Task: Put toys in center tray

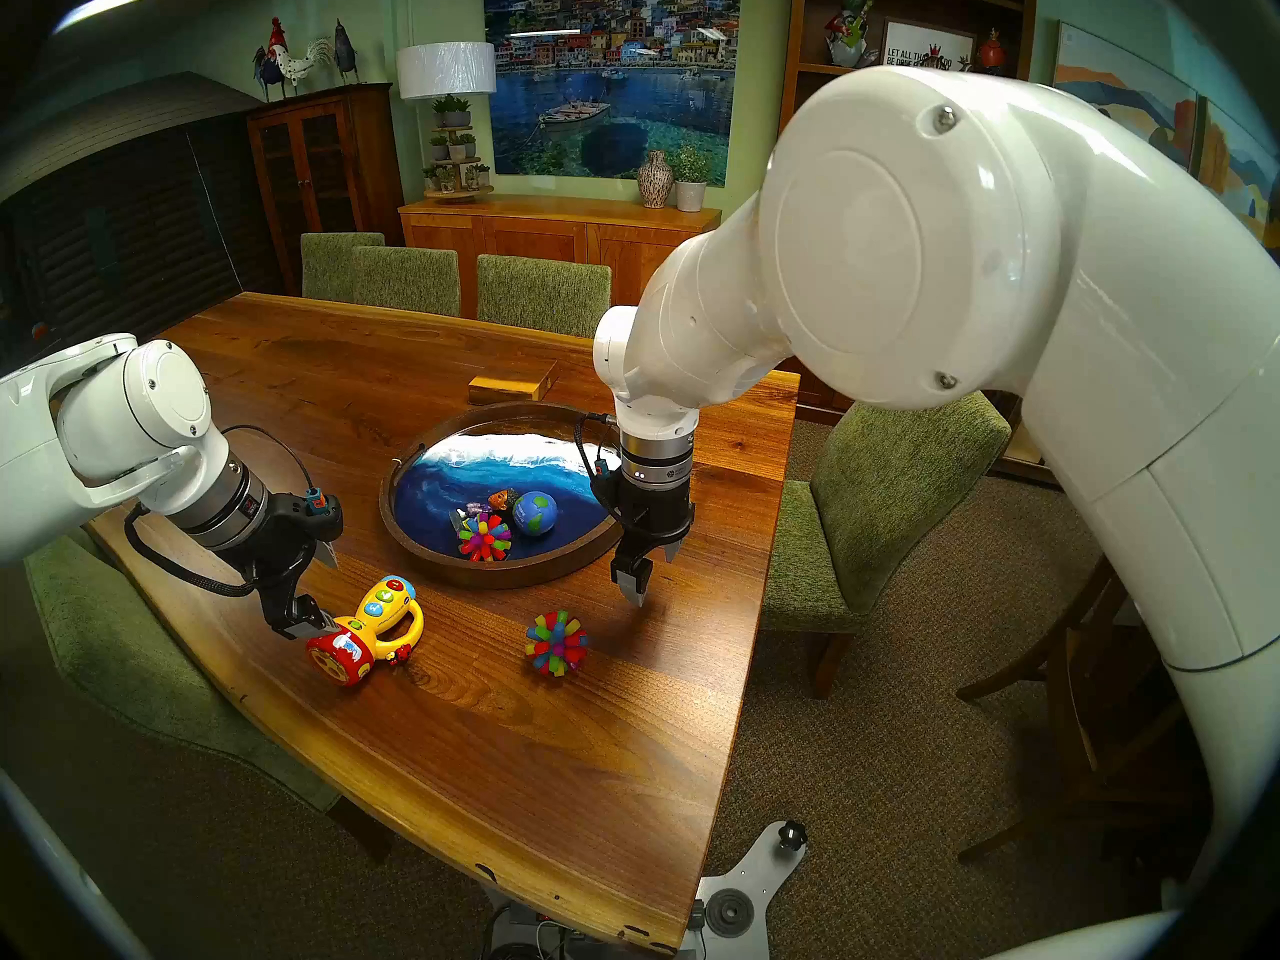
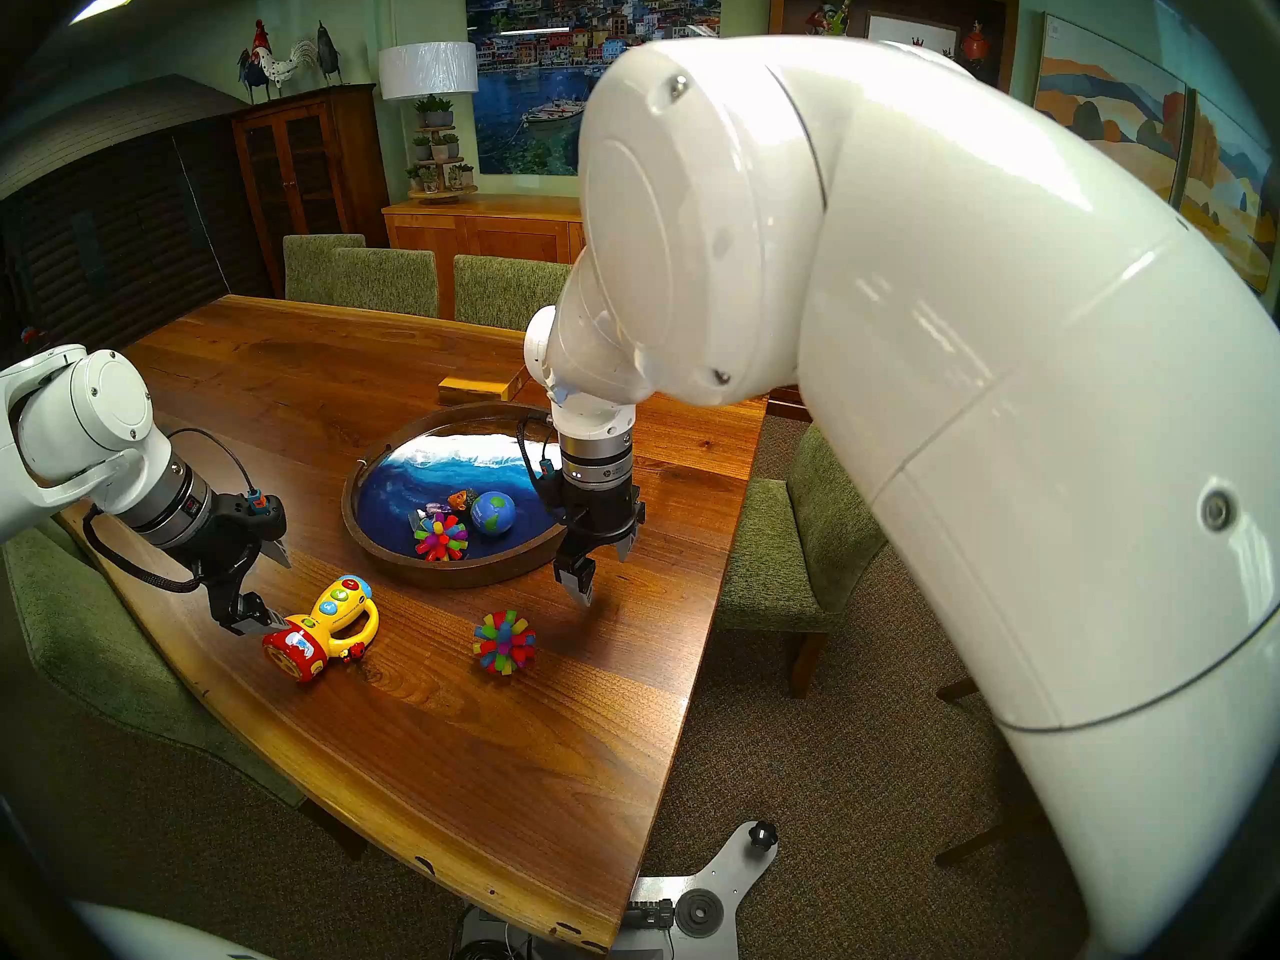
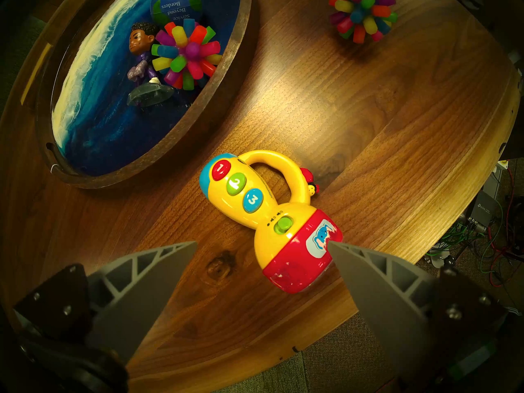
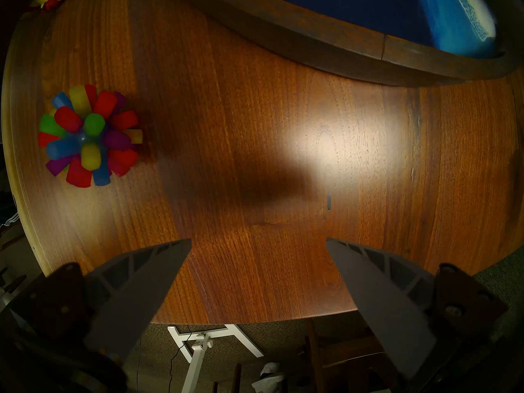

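The yellow toy flashlight [image 1: 374,619] [image 2: 325,626] [image 3: 255,202] lies on the table, near left of the tray, red head toward the table edge. My left gripper [image 1: 331,591] [image 3: 262,242] is open just above it, one fingertip [image 3: 340,250] over the red head. One spiky ball [image 1: 556,643] [image 2: 504,641] [image 3: 363,12] [image 4: 89,134] sits on the table in front of the tray. Another spiky ball [image 1: 485,536] [image 3: 185,55] lies in the round sea-painted tray [image 1: 499,577] [image 2: 450,577] [image 3: 232,57] [image 4: 312,52]. My right gripper [image 1: 654,581] [image 4: 258,240] is open and empty, just above bare table by the tray's right rim.
A blue-green globe ball [image 1: 535,513] and a small dark-haired doll [image 3: 140,52] also lie in the tray. A light wooden block [image 1: 509,387] sits behind the tray. Green chairs [image 1: 893,494] stand around the table. The table's right edge is close to my right gripper.
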You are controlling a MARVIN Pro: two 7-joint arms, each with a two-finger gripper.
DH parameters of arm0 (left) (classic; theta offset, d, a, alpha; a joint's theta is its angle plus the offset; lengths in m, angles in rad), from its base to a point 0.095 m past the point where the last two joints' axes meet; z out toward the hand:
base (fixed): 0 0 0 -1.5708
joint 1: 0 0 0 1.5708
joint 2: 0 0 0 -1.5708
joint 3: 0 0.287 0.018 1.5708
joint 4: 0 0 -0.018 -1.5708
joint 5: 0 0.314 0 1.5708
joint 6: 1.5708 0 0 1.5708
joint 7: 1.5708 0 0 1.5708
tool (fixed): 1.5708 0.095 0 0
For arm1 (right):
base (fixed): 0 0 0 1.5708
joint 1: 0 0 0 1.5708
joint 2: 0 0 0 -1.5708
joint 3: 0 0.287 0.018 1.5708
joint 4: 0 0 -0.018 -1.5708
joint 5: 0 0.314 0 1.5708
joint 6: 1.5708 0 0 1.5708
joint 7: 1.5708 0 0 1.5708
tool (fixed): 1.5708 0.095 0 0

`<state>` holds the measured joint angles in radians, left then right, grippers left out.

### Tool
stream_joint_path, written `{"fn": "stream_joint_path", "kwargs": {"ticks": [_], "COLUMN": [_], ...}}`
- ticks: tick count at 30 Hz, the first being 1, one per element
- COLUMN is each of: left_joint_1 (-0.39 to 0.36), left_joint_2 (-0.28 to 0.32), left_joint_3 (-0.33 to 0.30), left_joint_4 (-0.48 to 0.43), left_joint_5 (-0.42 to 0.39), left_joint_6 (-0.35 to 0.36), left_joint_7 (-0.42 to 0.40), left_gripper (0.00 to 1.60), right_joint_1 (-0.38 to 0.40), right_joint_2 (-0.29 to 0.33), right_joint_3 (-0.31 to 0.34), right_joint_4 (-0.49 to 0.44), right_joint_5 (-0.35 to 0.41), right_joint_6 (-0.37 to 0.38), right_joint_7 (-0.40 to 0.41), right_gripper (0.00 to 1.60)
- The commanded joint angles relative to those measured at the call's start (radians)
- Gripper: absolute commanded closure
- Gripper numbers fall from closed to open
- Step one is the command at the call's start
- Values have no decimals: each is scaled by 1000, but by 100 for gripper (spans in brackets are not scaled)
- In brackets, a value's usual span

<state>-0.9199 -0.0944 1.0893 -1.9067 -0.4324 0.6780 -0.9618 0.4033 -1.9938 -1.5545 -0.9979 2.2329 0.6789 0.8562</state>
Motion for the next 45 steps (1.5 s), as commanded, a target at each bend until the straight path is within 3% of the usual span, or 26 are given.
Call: {"fn": "stream_joint_path", "kwargs": {"ticks": [1, 7, 15, 19, 20, 22, 26, 33, 45], "left_joint_1": [0, 15, 81, 139, 150, 179, 228, 327, 452], "left_joint_2": [-54, -89, -168, -222, -197, -255, -269, -356, -428], "left_joint_3": [-35, -50, -92, -119, -136, -142, -177, -204, -227], "left_joint_4": [-1, -20, -24, 8, 6, 39, 61, 151, 236], "left_joint_5": [-85, -162, -307, -399, -398, -466, -533, -687, -839], "left_joint_6": [88, 170, 279, 282, 282, 282, 282, 282, 282], "left_joint_7": [55, 100, 237, 300, 302, 331, 386, 484, 645], "left_gripper": [0, 0, 0, 0, 0, 0, 0, 0, 0], "right_joint_1": [23, 23, 23, 22, 22, 22, 22, 23, 23], "right_joint_2": [1, 1, 2, 2, 2, 2, 2, 2, 2], "right_joint_3": [0, 0, 0, 0, 0, 0, 0, 0, 0], "right_joint_4": [11, 12, 12, 12, 12, 12, 12, 12, 12], "right_joint_5": [0, 0, 0, 0, 0, 0, 0, 0, 0], "right_joint_6": [0, 0, 0, 0, 0, 0, 0, 0, 0], "right_joint_7": [0, 0, 0, 0, 0, 0, 0, 0, 0], "right_gripper": [0, 0, 0, 0, 0, 0, 0, 0, 0]}}
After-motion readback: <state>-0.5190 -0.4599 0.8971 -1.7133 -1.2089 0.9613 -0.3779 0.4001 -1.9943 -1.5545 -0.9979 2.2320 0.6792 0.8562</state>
